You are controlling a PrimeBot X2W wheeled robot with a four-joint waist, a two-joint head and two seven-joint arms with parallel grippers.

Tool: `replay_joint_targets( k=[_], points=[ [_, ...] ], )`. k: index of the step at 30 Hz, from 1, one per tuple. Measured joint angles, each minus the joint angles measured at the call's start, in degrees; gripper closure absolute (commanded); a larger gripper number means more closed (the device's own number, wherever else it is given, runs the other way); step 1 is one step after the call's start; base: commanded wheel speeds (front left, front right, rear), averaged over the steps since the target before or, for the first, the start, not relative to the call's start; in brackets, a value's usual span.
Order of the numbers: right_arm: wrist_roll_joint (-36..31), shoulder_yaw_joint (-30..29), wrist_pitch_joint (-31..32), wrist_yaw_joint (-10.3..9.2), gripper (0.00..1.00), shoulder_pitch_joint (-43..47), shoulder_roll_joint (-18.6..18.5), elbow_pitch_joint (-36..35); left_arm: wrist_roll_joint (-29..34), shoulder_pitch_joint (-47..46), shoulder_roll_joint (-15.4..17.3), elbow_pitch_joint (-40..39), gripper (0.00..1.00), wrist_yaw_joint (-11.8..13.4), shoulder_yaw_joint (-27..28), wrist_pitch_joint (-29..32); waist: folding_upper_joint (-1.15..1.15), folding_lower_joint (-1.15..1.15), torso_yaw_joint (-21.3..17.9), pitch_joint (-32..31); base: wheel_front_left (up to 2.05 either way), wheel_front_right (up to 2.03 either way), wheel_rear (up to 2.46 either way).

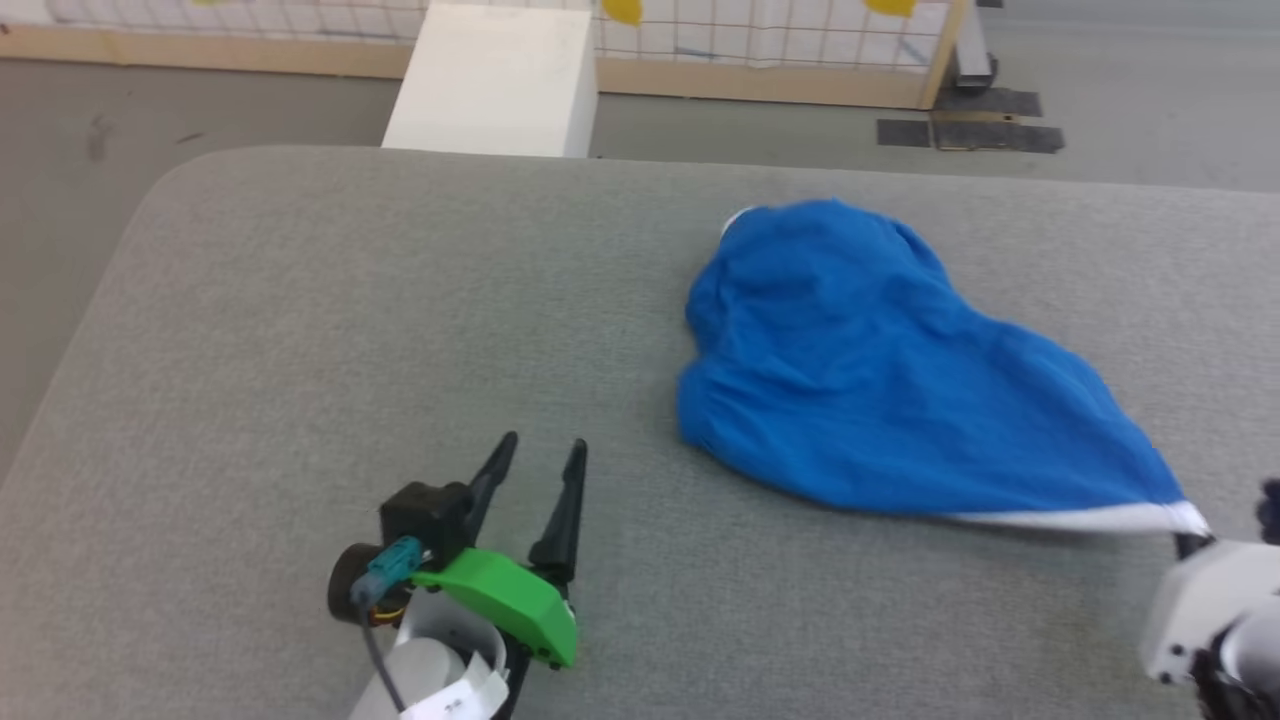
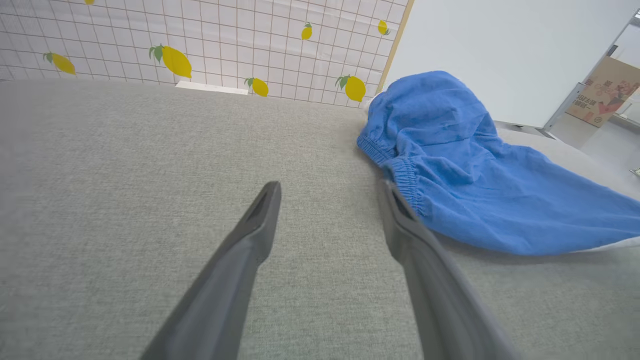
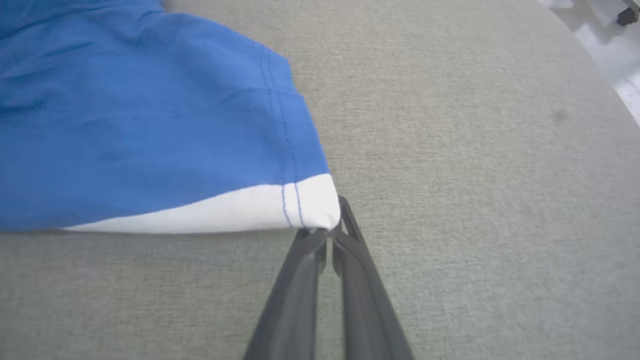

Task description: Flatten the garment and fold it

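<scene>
**Shorts pinched at one hem corner, lying slantwise on grey table**

Garment (image 1: 860,380), a pair of bright blue shorts, lies on the right half of the grey fabric-covered table (image 1: 300,300), rumpled and slightly humped at its far end. Its long axis runs on a slant, from the far middle of the table down to the near right. The gathered waistband (image 2: 407,182) faces left, toward the open table. A white strip shows along only the right part of the near edge, widening from left to right up to the near-right corner.

At that point the right gripper (image 3: 325,232) has its two dark fingers pressed together on the very corner of the white hem, and the cloth rises a little off the table there.

The left gripper (image 1: 540,455) is over bare table to the near left of the shorts, clear of them. Its fingers are spread wide with nothing between them, and its right finger points toward the waistband.

Beyond the table's far edge stands a white block (image 1: 495,80) on the floor, with a lemon-print grid wall (image 2: 200,40) behind it. A cardboard box (image 2: 607,90) sits far off to the right. Its contents cannot be made out.
</scene>
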Motion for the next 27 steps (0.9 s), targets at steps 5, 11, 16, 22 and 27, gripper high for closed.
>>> replay_joint_targets(
  k=[5, 11, 16, 22, 27],
  points=[
    [0.3, -3.2, 0.1, 0.00, 1.00, 2.1, -0.1, 0.0, 0.3, -1.6, 0.4, 1.7, 0.00, -0.9, -3.6, 2.4, 0.00, 0.00, -2.2, -0.4, 0.00, 0.00, 0.00],
    [1.4, -2.1, -0.2, 0.01, 1.00, 2.1, 0.0, 0.5, 2.3, -5.3, 1.7, 5.7, 0.00, -1.5, -10.8, 6.4, 0.00, 0.00, -4.9, -0.2, 0.00, 0.00, 0.00],
    [1.4, -2.7, -0.9, 0.01, 1.00, 1.6, 0.0, 1.2, 1.9, -10.3, 2.0, 10.8, 0.00, -1.5, -16.7, 9.6, 0.00, 0.00, -7.1, 0.7, 0.00, 0.00, 0.00],
    [1.2, -5.4, -1.8, 0.01, 1.00, 0.1, -0.1, 2.7, -1.2, -15.7, 2.3, 14.5, 0.00, -1.7, -23.9, 11.3, 0.00, 0.00, -9.2, 2.8, 0.00, 0.00, 0.00],
    [1.3, -5.0, -2.5, 0.01, 1.00, -0.8, 0.0, 3.8, -3.3, -18.7, 3.1, 16.5, 0.00, -1.7, -30.3, 11.7, 0.00, 0.00, -10.7, 4.3, 0.00, 0.00, 0.00]
  ],
)
